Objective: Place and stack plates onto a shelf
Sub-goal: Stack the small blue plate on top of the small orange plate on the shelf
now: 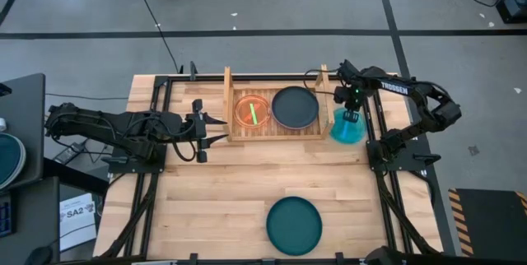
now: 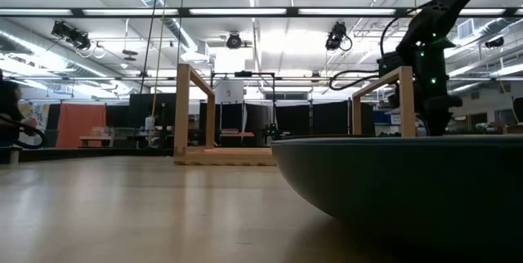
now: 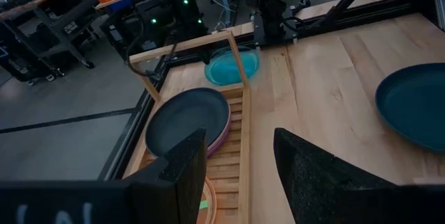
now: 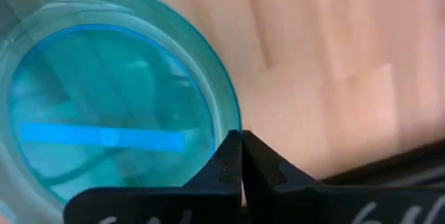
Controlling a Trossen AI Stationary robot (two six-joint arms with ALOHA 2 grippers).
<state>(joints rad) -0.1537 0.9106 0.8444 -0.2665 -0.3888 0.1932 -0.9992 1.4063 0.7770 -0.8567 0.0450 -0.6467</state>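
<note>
Four plates are seen from the high view: a translucent orange plate (image 1: 252,110) and a dark plate (image 1: 295,107) lie side by side on the slatted shelf (image 1: 231,132) near the table's twelve o'clock edge, a translucent cyan plate (image 1: 347,127) sits on the table just beside the shelf's three o'clock side board, and a large dark teal plate (image 1: 294,225) waits well apart at six o'clock. The right gripper (image 1: 352,117) is placed over the cyan plate's rim, while the left gripper (image 1: 206,130) is held just off the shelf's nine o'clock end, fingers spread and empty. From the low view, the teal plate's rim (image 2: 409,177) fills the foreground, the shelf's two uprights (image 2: 194,108) are seen beyond, and the right arm is seen reaching down past the far upright. From the left wrist view, the left fingers (image 3: 184,168) are shown wide apart, with the dark plate (image 3: 188,120) resting on a paler one, and the cyan plate (image 3: 233,67) outside the rack. From the right wrist view, the right fingers (image 4: 226,168) are shown pressed together at the cyan plate's rim (image 4: 226,106); whether the rim is actually pinched cannot be told. The step in hand is judged to be the pickup of the cyan plate. A firm hold on the thin rim is called for next, then a lift over the side board and a lowering onto the shelf's contents.
</note>
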